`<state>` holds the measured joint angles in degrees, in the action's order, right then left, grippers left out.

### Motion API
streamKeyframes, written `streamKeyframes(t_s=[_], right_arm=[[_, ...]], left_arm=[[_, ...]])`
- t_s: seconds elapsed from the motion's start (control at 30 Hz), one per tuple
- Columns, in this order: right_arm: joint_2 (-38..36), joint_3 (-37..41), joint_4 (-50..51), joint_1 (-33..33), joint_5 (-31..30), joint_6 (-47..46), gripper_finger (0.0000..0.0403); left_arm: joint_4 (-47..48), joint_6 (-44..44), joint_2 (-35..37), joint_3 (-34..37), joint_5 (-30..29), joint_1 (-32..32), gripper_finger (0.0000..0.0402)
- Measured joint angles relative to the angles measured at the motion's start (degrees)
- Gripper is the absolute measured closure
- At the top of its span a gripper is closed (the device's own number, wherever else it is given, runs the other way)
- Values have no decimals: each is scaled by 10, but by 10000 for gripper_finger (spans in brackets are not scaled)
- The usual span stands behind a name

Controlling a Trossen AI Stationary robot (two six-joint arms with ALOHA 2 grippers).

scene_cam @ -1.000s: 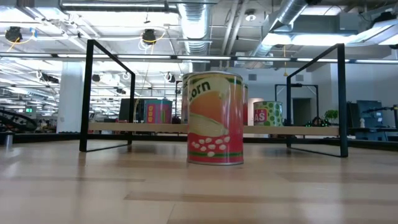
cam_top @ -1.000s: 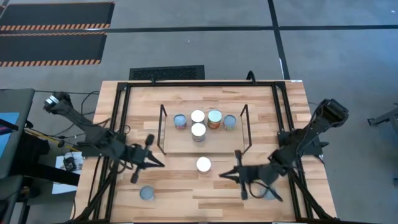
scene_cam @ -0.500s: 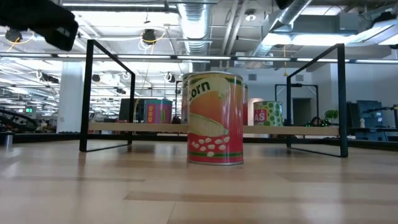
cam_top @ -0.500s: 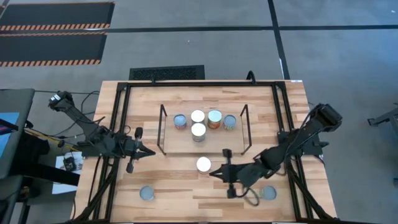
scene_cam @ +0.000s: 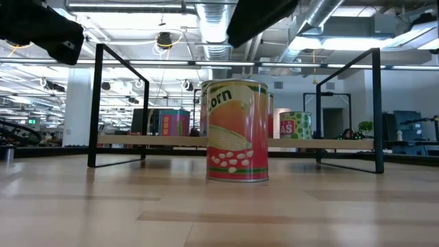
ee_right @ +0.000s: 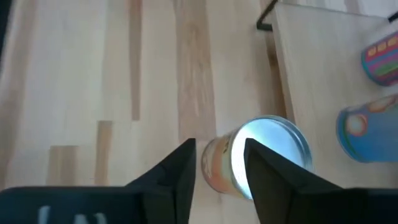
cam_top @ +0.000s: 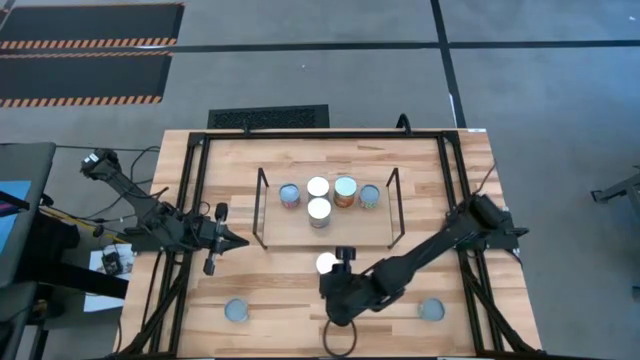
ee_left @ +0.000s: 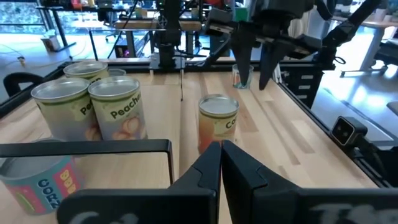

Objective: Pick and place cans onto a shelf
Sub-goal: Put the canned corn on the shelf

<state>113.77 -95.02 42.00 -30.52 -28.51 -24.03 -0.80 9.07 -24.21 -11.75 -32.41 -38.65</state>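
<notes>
Right gripper (ee_right: pixel 217 165) hangs above the lone corn can (cam_top: pixel 326 263) on the table (cam_top: pixel 470 170), fingers (ee_right: pixel 180 168) parted with a gap between them, gripping nothing; the can's silvery top (ee_right: pixel 270 146) lies just ahead of the fingertips. Beyond it stands the shelf (cam_top: pixel 325 232), carrying five cans (cam_top: pixel 318 209). Left gripper (cam_top: pixel 222 238) waits beside the shelf's left end, fingers (ee_left: pixel 205 168) closed together, empty. Two more cans (cam_top: pixel 236 311) stand near the table's front edge.
</notes>
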Motion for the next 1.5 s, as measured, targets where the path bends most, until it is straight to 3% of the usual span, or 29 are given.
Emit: streamKeyframes(t_s=[0.27, 0.5, 0.97, 1.2, 1.5], right_arm=[[54, -74, 79, 19, 2, -49, 246], [64, -78, 101, 33, 11, -65, 270], [66, -77, 118, 44, 37, -75, 267], [73, -77, 131, 53, 71, -50, 307], [59, -76, 152, 38, 95, -3, 392]], left_arm=[[0, -2, 0, 0, -1, 0, 400], [0, -2, 0, 0, -15, 0, 400], [0, -2, 0, 0, -15, 0, 400], [1, -2, 0, 0, -15, 0, 400], [1, -2, 0, 0, -15, 0, 400]])
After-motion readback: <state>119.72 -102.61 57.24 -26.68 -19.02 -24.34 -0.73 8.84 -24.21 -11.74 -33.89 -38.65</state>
